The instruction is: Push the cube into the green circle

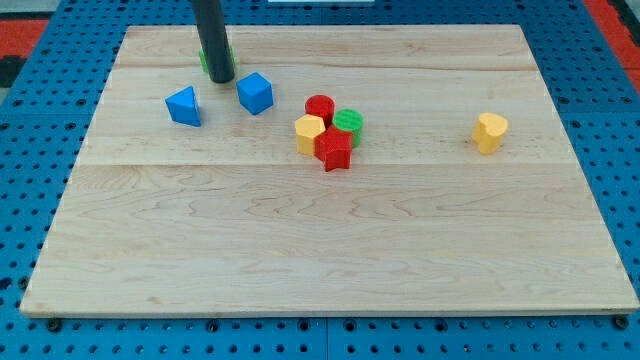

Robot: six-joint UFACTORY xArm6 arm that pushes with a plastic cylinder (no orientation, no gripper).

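Wooden board (330,240) is lying over blue pegboard. Going left to right: my tip (221,79), a bare rod with no jaws, is sitting just left of the blue cube (255,93); the green circle (348,123) is waiting right, wedged among a cluster. Pushing off-centre risks scattering it.

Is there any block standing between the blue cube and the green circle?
Yes, the red cylinder. The blue cube has that cylinder in its way toward the green circle, which sits in a cluster beside the red cylinder. My tip is left of the cube.
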